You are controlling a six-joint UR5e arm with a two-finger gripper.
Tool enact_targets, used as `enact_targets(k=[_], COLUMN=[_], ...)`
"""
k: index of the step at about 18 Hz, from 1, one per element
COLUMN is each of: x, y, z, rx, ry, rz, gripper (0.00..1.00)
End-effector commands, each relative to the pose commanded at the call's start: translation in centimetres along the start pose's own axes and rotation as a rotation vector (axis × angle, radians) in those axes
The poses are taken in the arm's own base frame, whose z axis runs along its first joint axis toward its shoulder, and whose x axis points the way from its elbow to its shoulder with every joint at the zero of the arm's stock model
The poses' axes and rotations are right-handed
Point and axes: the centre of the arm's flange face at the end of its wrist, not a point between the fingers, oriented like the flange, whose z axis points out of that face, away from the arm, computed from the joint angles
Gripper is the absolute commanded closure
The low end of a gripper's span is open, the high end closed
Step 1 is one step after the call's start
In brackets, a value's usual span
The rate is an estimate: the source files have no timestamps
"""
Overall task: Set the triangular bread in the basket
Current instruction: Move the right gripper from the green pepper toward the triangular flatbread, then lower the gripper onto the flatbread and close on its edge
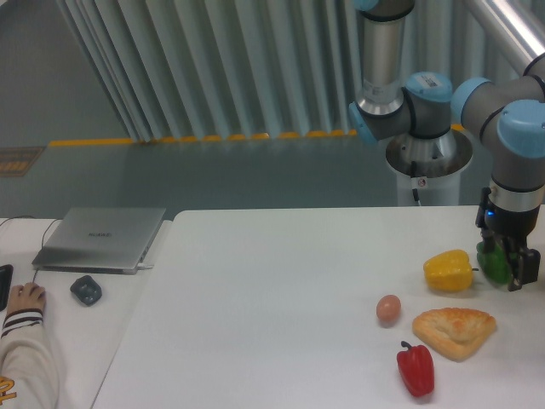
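The triangular bread is a flat golden-tan wedge lying on the white table near the right front. My gripper hangs raised above the table at the far right edge, behind and to the right of the bread and apart from it. A green pepper lies on the table beyond and below the gripper, partly hidden by the fingers. I cannot tell whether the jaws are open or closed. No basket is in view.
A yellow pepper lies just behind the bread, a small brown egg to its left, a red pepper in front. A laptop, a dark mouse and a person's hand are at the far left.
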Motion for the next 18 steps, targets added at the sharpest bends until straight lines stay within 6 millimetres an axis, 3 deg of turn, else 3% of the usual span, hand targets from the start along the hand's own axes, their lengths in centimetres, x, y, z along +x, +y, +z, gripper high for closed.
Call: enact_targets(k=[2, 6, 11, 18], x=[0.1, 0.6, 1.0, 0.5], y=[-0.5, -2.5, -5.5, -5.9], z=[0.7, 3.0, 7.7, 9.5], rx=[0.053, 0.0, -0.063, -0.073], ry=[-0.019, 0.006, 0.051, 0.039], rz=[-0.017, -0.102, -0.083, -0.065], gripper=[0.0, 0.0, 0.0, 0.0])
